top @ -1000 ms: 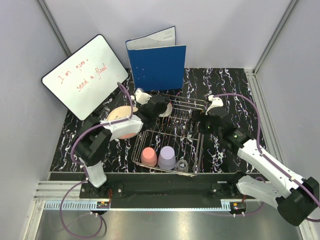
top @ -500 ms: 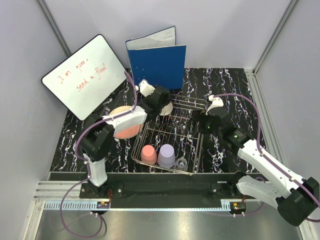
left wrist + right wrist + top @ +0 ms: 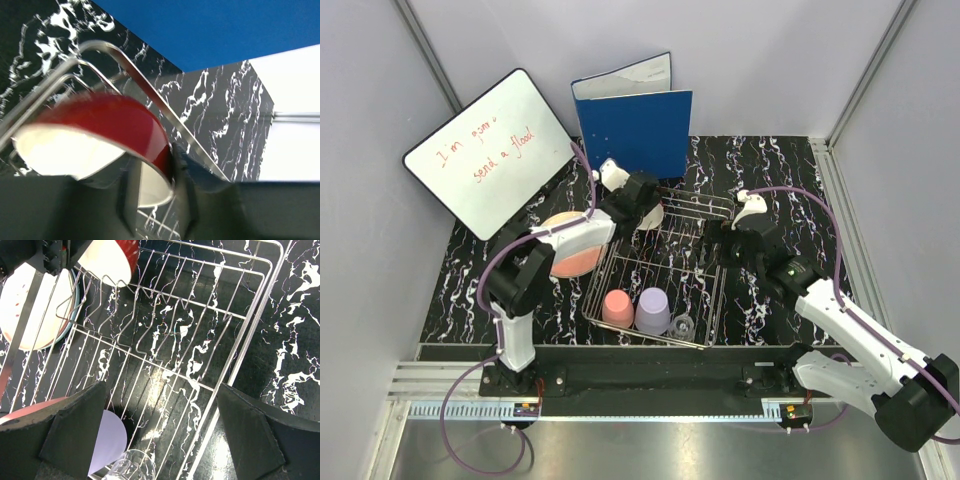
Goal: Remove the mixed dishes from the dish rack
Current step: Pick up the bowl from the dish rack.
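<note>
Nearest me, the pink cup [image 3: 618, 308], lavender cup [image 3: 653, 311] and small clear glass [image 3: 684, 325] stand in a row at the near end of the dish rack [image 3: 665, 262]. My right gripper [image 3: 165, 426] hangs over the rack's right edge, fingers spread wide, holding nothing. A salmon-pink plate [image 3: 570, 262] sits by the rack's left edge. At the far end my left gripper [image 3: 155, 195] straddles the red bowl's [image 3: 110, 120] rim; I can't tell whether it is clamped. Behind stand the blue binder [image 3: 635, 130] and a whiteboard [image 3: 485, 150] handwritten in red, ending "send a flood"
</note>
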